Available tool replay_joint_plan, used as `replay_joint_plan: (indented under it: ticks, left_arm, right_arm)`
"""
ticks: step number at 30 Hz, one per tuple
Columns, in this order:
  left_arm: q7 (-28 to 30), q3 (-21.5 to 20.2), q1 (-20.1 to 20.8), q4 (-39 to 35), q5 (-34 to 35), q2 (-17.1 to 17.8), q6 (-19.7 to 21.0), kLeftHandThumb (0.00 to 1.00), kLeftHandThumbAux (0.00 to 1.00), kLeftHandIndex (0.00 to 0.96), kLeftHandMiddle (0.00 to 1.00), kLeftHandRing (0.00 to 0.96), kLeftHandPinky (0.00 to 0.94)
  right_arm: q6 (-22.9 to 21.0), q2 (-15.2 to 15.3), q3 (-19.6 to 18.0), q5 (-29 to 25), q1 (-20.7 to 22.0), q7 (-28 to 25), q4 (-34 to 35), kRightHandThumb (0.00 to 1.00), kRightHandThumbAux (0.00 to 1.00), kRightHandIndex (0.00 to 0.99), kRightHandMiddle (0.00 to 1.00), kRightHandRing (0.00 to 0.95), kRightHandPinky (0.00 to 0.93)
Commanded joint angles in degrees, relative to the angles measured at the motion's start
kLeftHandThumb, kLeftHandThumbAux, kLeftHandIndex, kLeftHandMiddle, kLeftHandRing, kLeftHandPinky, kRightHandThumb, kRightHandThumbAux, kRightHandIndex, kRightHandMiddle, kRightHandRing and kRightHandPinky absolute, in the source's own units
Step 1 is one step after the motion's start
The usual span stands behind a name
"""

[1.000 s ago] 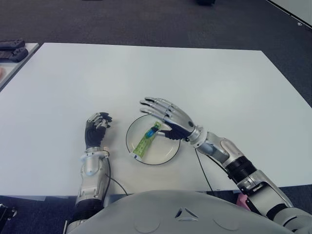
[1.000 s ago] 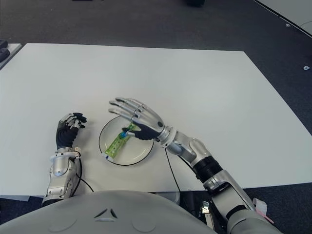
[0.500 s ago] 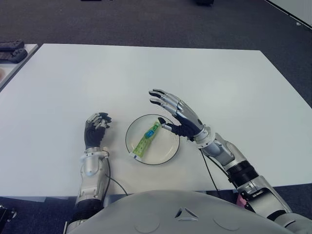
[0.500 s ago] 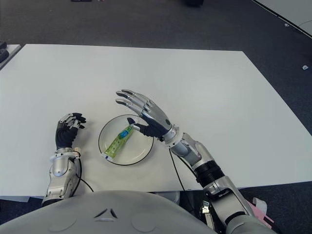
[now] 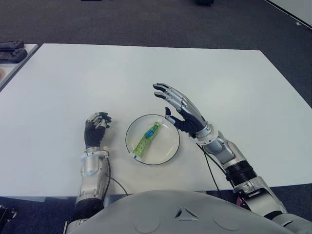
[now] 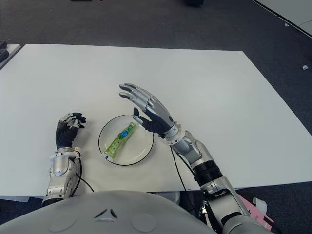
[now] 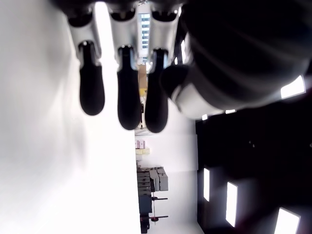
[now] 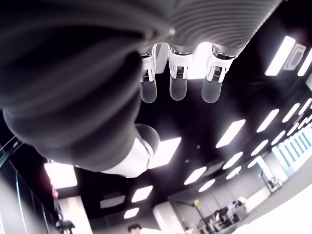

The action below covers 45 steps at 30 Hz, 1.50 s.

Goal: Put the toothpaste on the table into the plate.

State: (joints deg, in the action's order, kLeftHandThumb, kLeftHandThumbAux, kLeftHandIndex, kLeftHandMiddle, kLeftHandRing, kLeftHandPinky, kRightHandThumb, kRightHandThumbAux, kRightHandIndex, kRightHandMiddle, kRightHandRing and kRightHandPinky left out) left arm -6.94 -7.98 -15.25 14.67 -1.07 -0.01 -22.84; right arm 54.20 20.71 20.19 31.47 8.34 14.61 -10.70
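A green toothpaste tube [image 5: 146, 138] with a blue label lies slanted inside the round white plate [image 5: 167, 148] near the table's front edge. My right hand [image 5: 178, 108] is raised just right of the plate's far rim, fingers spread wide and holding nothing; in its own wrist view the fingertips [image 8: 178, 89] point up toward the ceiling lights. My left hand [image 5: 96, 127] shows left of the plate with its fingers curled, nothing in them; the left wrist view shows the bent fingers [image 7: 122, 97] over the white tabletop.
The white table [image 5: 146, 73] stretches far back and to both sides. Dark controllers [image 5: 10, 48] lie on a neighbouring surface at the far left. A thin cable [image 5: 207, 165] hangs beside my right forearm near the front edge.
My right hand has lifted off the plate and swung right and upward, leaving the toothpaste lying in the plate. The left hand has not moved.
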Motion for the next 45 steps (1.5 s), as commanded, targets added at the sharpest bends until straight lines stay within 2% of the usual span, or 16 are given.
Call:
replay_joint_plan:
  ticks: [1, 3, 5, 7, 11, 13, 16, 19, 22, 25, 30, 31, 33, 36, 39, 45]
  left_arm:
    - [0.3, 0.1, -0.9, 2.7, 0.3, -0.3, 1.3, 0.710, 0.723, 0.431, 0.508, 0.509, 0.538]
    - [0.4, 0.2, -0.9, 2.8, 0.3, -0.2, 1.3, 0.710, 0.723, 0.431, 0.508, 0.508, 0.537]
    - [0.4, 0.2, -0.8, 2.9, 0.4, -0.1, 1.4, 0.710, 0.723, 0.431, 0.506, 0.507, 0.530]
    - [0.5, 0.1, -0.8, 3.0, 0.5, -0.1, 1.3, 0.709, 0.723, 0.430, 0.505, 0.507, 0.536]
    - [0.7, 0.1, -0.7, 3.2, 0.6, 0.1, 1.0, 0.709, 0.723, 0.430, 0.505, 0.507, 0.539]
    - [0.6, 0.1, -0.6, 3.2, 0.6, 0.2, 1.0, 0.709, 0.723, 0.430, 0.506, 0.507, 0.538]
    - [0.6, 0.1, -0.6, 3.1, 0.5, 0.2, 1.0, 0.709, 0.723, 0.431, 0.506, 0.506, 0.533]
    - [0.5, 0.1, -0.7, 3.0, 0.5, 0.3, 1.0, 0.709, 0.723, 0.431, 0.504, 0.503, 0.525]
    - [0.4, 0.2, -0.7, 2.7, 0.4, 0.2, 1.3, 0.709, 0.723, 0.430, 0.504, 0.502, 0.525]
    - [0.3, 0.2, -0.8, 2.4, 0.3, 0.2, 1.6, 0.709, 0.723, 0.430, 0.504, 0.501, 0.526]
    - [0.0, 0.3, -0.9, 2.0, 0.1, 0.1, 2.1, 0.709, 0.723, 0.430, 0.505, 0.504, 0.533]
    - [0.1, 0.2, -0.8, 2.0, 0.2, 0.1, 2.2, 0.709, 0.723, 0.430, 0.506, 0.505, 0.535]
    - [0.1, 0.2, -0.8, 1.9, 0.2, 0.1, 2.4, 0.709, 0.723, 0.430, 0.506, 0.506, 0.534]
    - [0.1, 0.2, -0.8, 1.7, 0.2, 0.1, 2.7, 0.709, 0.723, 0.430, 0.505, 0.505, 0.524]
    - [0.1, 0.2, -0.8, 1.6, 0.1, 0.1, 2.8, 0.709, 0.723, 0.430, 0.506, 0.504, 0.527]
    - [-0.1, 0.3, -0.9, 1.1, 0.0, -0.1, 3.2, 0.710, 0.723, 0.431, 0.506, 0.504, 0.532]
  right_arm:
    - [-0.6, -2.5, -2.7, 1.0, -1.6, 2.4, -0.9, 0.716, 0.887, 0.000, 0.000, 0.000, 0.000]
    - [-0.1, -3.8, -3.6, 0.9, -2.0, 3.8, -1.5, 0.705, 0.891, 0.000, 0.000, 0.000, 0.000]
    - [0.3, -5.4, -4.3, -0.6, -2.5, 4.9, -2.4, 0.616, 0.906, 0.000, 0.000, 0.000, 0.000]
    - [0.5, -6.4, -4.7, -3.1, -3.4, 4.8, -3.6, 0.456, 0.926, 0.007, 0.000, 0.000, 0.000]
    - [-0.8, -8.3, -6.0, -6.5, -5.4, 4.3, -4.3, 0.252, 0.956, 0.038, 0.018, 0.004, 0.036]
    - [-2.5, -9.7, -7.3, -6.9, -6.6, 4.9, -3.8, 0.191, 0.951, 0.065, 0.044, 0.024, 0.076]
    - [-5.9, -11.6, -9.5, -7.5, -8.2, 5.6, -2.8, 0.175, 0.918, 0.102, 0.089, 0.073, 0.132]
    - [-7.0, -13.2, -11.0, -8.6, -8.6, 6.1, -3.0, 0.201, 0.883, 0.191, 0.175, 0.151, 0.208]
    - [-7.2, -15.5, -12.6, -11.2, -8.0, 7.1, -4.9, 0.233, 0.883, 0.238, 0.219, 0.193, 0.243]
    - [-7.4, -17.5, -14.0, -13.2, -7.7, 7.8, -6.3, 0.284, 0.906, 0.307, 0.279, 0.251, 0.289]
    - [-8.5, -19.1, -15.7, -16.8, -8.1, 6.8, -8.2, 0.317, 0.943, 0.360, 0.338, 0.318, 0.347]
    - [-8.9, -19.5, -16.0, -17.1, -8.3, 6.6, -8.3, 0.454, 0.868, 0.380, 0.353, 0.336, 0.364]
    - [-9.9, -19.9, -16.9, -18.0, -8.7, 6.7, -9.5, 0.574, 0.801, 0.399, 0.373, 0.361, 0.387]
    - [-11.9, -20.5, -18.2, -18.8, -8.9, 6.8, -11.4, 0.659, 0.754, 0.413, 0.398, 0.390, 0.416]
    - [-14.1, -21.1, -18.8, -18.8, -8.8, 6.8, -11.3, 0.689, 0.737, 0.421, 0.425, 0.418, 0.446]
    - [-19.8, -21.5, -19.5, -21.8, -9.3, 3.3, -11.0, 0.703, 0.728, 0.427, 0.461, 0.453, 0.473]
